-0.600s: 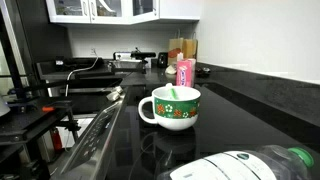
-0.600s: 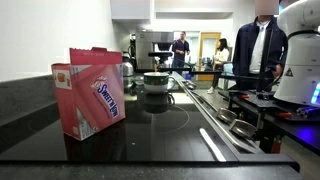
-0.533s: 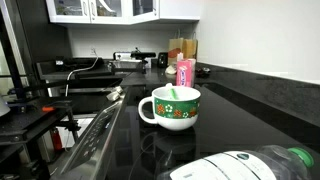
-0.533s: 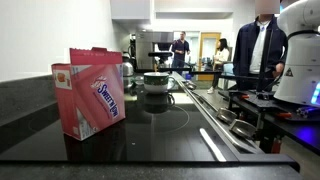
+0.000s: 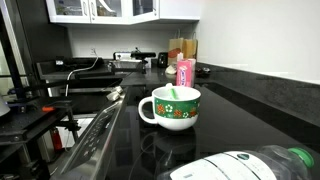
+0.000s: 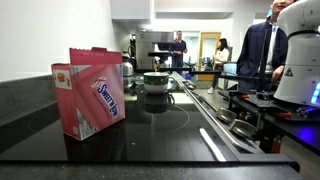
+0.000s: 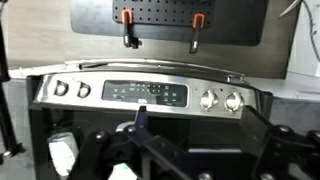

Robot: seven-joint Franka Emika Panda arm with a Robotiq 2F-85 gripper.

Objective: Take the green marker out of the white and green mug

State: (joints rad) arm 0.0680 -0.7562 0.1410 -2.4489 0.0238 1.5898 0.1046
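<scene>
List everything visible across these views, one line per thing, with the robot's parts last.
white and green mug: one, white with a green floral band, mid-counter.
green marker: one, bright green, inside the mug.
pink container: one, pink, on the counter apart from the mug.
clear plastic bottle: one, clear with a green cap, lying at the frame's bottom edge.
counter: one, glossy black, under all these.
stove control panel: one, steel with knobs, in the wrist view.
people: three, standing in the background.
robot arm: one, white, at the frame's right edge.
gripper: one, dark, at the bottom of the wrist view; the jaws stand open.
</scene>
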